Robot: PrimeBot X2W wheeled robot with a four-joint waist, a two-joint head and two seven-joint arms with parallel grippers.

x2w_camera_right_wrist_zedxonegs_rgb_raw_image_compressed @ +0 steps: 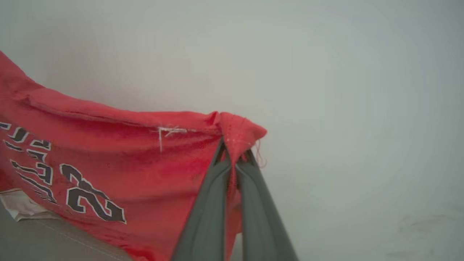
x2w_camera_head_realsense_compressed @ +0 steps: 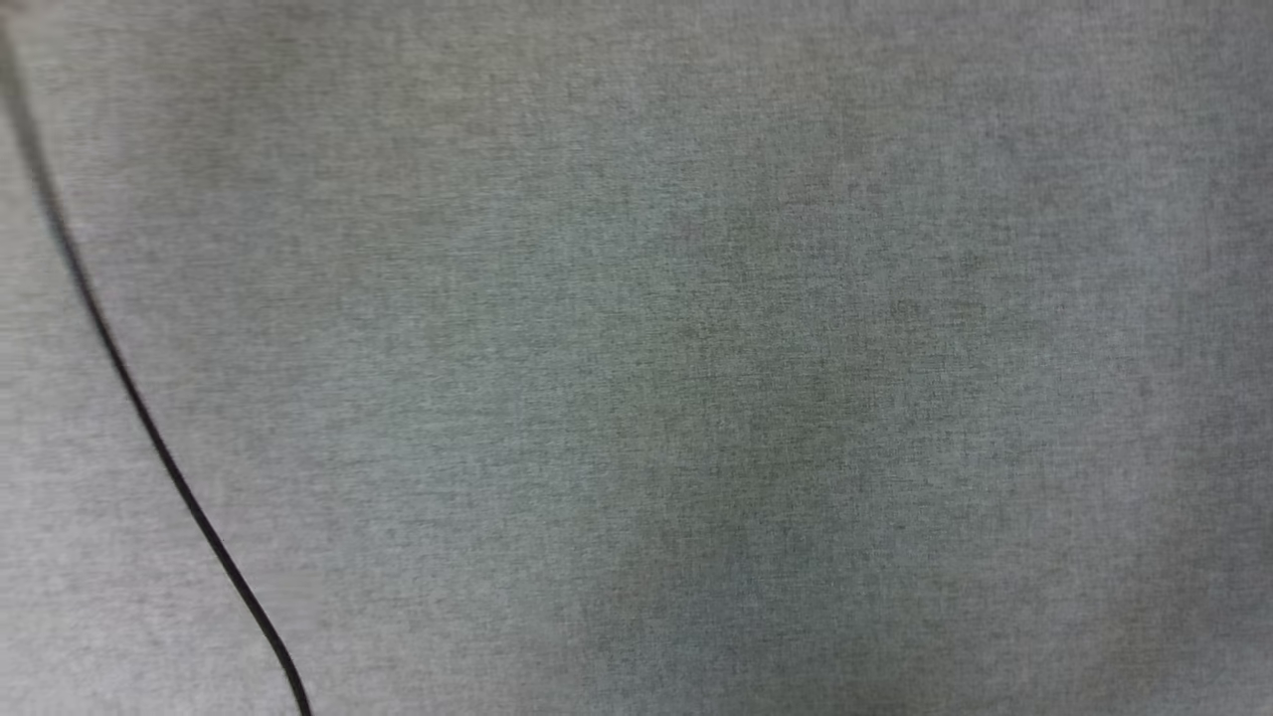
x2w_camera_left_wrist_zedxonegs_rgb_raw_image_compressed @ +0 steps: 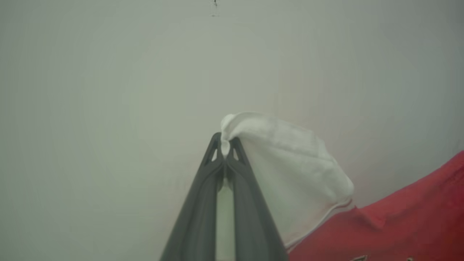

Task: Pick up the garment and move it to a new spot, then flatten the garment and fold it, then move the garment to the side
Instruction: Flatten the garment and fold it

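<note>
Matt cloth garment [x2w_camera_right_wrist_zedxonegs_rgb_raw_image_compressed: 145,163], woven grey surface [x2w_camera_head_realsense_compressed: 696,348]

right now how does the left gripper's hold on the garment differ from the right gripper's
The left gripper pinches a white sleeve of the garment; the right gripper pinches a red hemmed corner. By the left gripper the cloth is nearly all plain white and red; beside the right gripper black, white-outlined print shows. Both are shut on the cloth, which bunches over their tips.
</note>
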